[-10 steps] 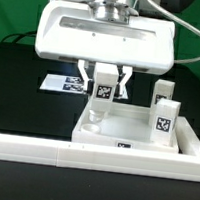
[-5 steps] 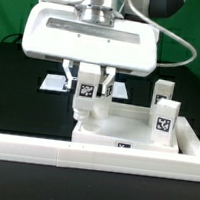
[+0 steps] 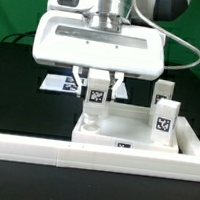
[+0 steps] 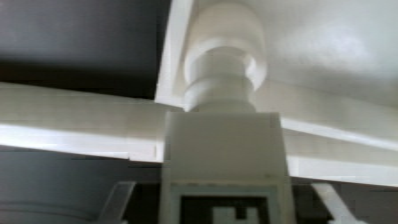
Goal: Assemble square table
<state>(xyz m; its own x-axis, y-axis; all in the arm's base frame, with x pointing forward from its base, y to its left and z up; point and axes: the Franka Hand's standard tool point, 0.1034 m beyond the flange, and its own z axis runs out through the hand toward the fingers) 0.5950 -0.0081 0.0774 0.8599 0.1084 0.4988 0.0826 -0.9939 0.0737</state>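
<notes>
The square table point(image 3: 135, 132) lies on the black table against the border wall point(image 3: 91, 157). Our jaws grip a leg point(image 3: 96, 91) upright over a corner socket point(image 4: 228, 62); we should keep it plumb, centred, and press gently while turning.

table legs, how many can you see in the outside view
3: one leg held in the gripper over the tabletop, two legs at the exterior view's right. Others may be hidden.

White tagged leg point(image 3: 94, 95) stands upright in square tabletop's point(image 3: 134, 138) corner socket.
</notes>
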